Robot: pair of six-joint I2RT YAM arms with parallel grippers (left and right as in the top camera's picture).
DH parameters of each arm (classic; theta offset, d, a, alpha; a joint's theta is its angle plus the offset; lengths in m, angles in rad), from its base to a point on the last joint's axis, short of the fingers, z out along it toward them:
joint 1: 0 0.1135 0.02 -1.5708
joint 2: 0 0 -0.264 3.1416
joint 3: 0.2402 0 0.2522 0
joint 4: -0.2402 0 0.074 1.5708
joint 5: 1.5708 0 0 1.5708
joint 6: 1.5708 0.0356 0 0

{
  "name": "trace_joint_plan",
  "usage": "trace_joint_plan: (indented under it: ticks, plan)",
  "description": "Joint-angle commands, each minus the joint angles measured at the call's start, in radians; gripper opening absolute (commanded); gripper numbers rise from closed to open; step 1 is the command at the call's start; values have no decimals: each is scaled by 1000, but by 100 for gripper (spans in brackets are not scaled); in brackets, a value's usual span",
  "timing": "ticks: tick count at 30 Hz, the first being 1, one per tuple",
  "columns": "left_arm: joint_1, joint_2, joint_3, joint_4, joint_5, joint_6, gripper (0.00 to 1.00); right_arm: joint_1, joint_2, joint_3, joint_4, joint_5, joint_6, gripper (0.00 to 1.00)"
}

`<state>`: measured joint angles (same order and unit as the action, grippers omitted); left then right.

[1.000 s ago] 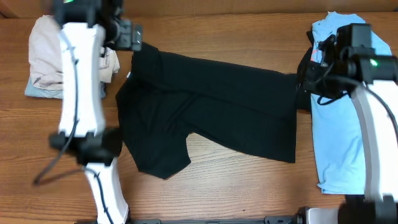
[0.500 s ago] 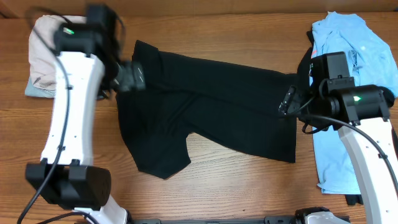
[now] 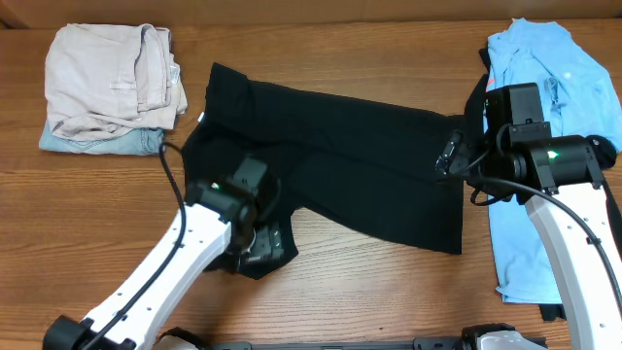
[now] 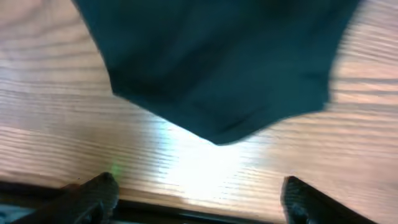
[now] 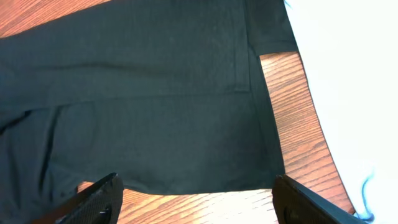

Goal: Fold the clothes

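Note:
A black T-shirt [image 3: 350, 156] lies spread across the middle of the table, part folded over itself. My left gripper [image 3: 262, 243] hovers over its near-left sleeve corner [image 4: 217, 134]. In the blurred left wrist view it is open, both fingertips [image 4: 93, 196] over bare wood below the cloth. My right gripper [image 3: 450, 156] is at the shirt's right edge, open, with the black hem [image 5: 205, 180] just beyond its fingertips [image 5: 99, 199]. A light blue shirt [image 3: 544, 87] lies flat at the far right, under my right arm; its edge [image 5: 348, 81] also shows in the right wrist view.
A folded beige garment [image 3: 107, 73] sits on a pale blue denim piece [image 3: 92, 143] at the far left corner. Bare wood [image 3: 379, 282] runs along the near side of the table.
My left arm swung from the shirt's far-left collar area down to its near-left corner. My right gripper came in from the blue shirt to the black shirt's right edge, opened, then held still.

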<state>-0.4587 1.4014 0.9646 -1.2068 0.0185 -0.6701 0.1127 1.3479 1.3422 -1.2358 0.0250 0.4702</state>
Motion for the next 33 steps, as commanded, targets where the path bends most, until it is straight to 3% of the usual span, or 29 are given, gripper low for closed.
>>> trace_joint_plan:
  ticks: [1,4,5,10,19,25,27,28,29,33]
  plan:
    - [-6,1,-115,44,3,-172,77,-4,-17,-1,8,12,-3,80]
    - [-6,1,-183,95,8,-223,72,-4,-17,-1,13,11,-3,80]
    - [-6,1,-209,126,6,-231,76,-4,-17,-1,13,11,-3,80]
    - [-5,2,-298,273,7,-232,77,-4,-17,-1,8,11,-3,80]
    - [53,18,-341,423,-36,-231,61,-4,-17,-1,4,11,-3,80]
    - [64,86,-341,430,-47,-231,46,-4,-16,-1,4,11,-3,79]
    - [64,120,-341,438,-26,-230,25,-3,-16,-1,0,11,-2,76]
    - [66,124,-339,441,-14,-218,9,-3,-16,-1,-11,11,-2,75]
    - [67,124,-335,440,-14,-207,4,-3,-16,-1,-18,11,-2,74]
    - [68,124,-240,350,0,-92,4,-3,-16,-14,-47,-2,29,68]
